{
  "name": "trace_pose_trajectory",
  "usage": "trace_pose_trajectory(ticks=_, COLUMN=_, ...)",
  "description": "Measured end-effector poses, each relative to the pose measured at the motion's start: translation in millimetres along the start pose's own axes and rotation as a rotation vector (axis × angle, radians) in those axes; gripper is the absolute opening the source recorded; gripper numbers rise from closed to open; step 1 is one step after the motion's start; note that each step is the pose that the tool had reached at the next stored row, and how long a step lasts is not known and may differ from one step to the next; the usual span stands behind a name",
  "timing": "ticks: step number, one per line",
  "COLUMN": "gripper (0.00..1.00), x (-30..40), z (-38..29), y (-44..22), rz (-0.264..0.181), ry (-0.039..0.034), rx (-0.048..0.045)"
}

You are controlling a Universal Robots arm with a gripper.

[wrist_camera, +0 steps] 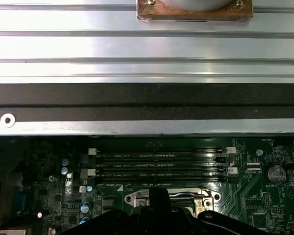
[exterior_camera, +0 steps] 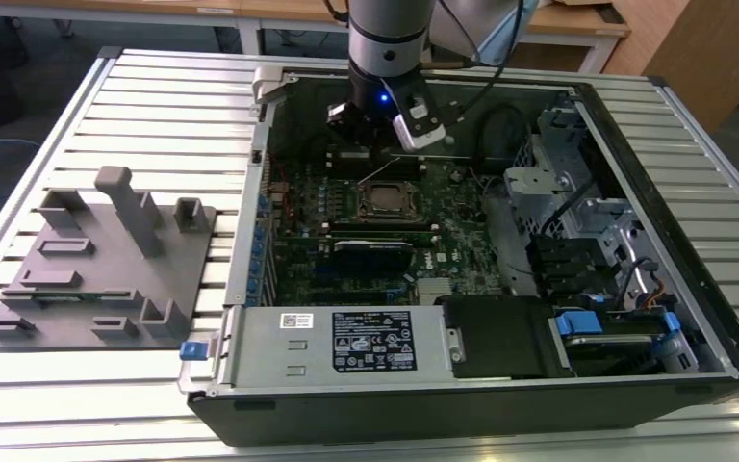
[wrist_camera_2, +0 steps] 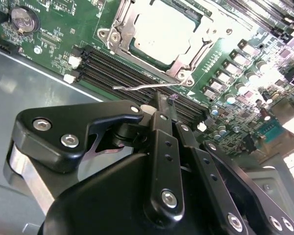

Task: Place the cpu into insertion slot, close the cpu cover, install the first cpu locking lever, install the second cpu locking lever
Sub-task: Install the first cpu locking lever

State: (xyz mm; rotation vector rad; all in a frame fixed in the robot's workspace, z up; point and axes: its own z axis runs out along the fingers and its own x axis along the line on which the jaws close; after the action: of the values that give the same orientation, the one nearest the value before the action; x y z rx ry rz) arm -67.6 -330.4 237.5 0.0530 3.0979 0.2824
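In the exterior view, the gripper (exterior_camera: pixel 372 146) was seen low inside the open computer case (exterior_camera: pixel 472 404), near the slot (exterior_camera: pixel 389 200) on the green board (exterior_camera: pixel 344 260). In the second wrist view, its fingers (wrist_camera_2: pixel 160 102) were pressed together, nothing seen between them; the cpu (wrist_camera_2: pixel 161 29) was seated in the slot, framed by the cover (wrist_camera_2: pixel 186 68), and a thin wire lever (wrist_camera_2: pixel 142 88) was raised nearby. In the first wrist view, memory slots (wrist_camera: pixel 157 166) were seen beside the cover.

Silver-grey cpu (wrist_camera_2: pixel 162 30), green circuit board (wrist_camera_2: pixel 85 22)
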Motion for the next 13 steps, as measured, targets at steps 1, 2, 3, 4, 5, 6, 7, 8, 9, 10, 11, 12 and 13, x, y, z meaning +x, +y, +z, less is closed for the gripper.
trace_pose_trajectory(ticks=1, gripper=0.11, x=0.0, z=0.3, y=-0.1, rz=0.01, ry=-0.0018, rx=0.0005)
trace_pose_trajectory(ticks=2, gripper=0.11, x=0.0, z=0.6, y=-0.1, rz=0.022, ry=-0.0037, rx=0.0009)
trace_pose_trajectory(ticks=3, gripper=0.11, x=0.0, z=1.0, y=-0.2, rz=0.033, ry=-0.0058, rx=0.0013)
trace_pose_trajectory(ticks=4, gripper=0.11, x=-0.1, z=1.5, y=-0.3, rz=0.044, ry=-0.008, rx=0.0016)
trace_pose_trajectory(ticks=5, gripper=0.11, x=-0.3, z=1.8, y=-0.4, rz=0.054, ry=-0.0096, rx=0.0019)
trace_pose_trajectory(ticks=6, gripper=0.11, x=-0.7, z=2.2, y=-0.4, rz=0.06, ry=-0.0108, rx=0.0022)
trace_pose_trajectory(ticks=7, gripper=0.11, x=-1.4, z=2.5, y=-0.3, rz=0.065, ry=-0.0118, rx=0.0022)
trace_pose_trajectory(ticks=8, gripper=0.11, x=-2.3, z=2.9, y=-0.2, rz=0.068, ry=-0.0124, rx=0.0022)
trace_pose_trajectory(ticks=9, gripper=0.11, x=-3.1, z=3.2, y=-0.1, rz=0.07, ry=-0.0126, rx=0.0023)
trace_pose_trajectory(ticks=10, gripper=0.11, x=-3.8, z=3.6, y=0.1, rz=0.071, ry=-0.0128, rx=0.0023)
trace_pose_trajectory(ticks=11, gripper=0.11, x=-4.3, z=3.9, y=0.3, rz=0.072, ry=-0.013, rx=0.0023)
trace_pose_trajectory(ticks=12, gripper=0.11, x=-4.8, z=4.4, y=0.4, rz=0.073, ry=-0.0132, rx=0.0022)
trace_pose_trajectory(ticks=13, gripper=0.11, x=-5.2, z=4.8, y=0.5, rz=0.074, ry=-0.0134, rx=0.0023)
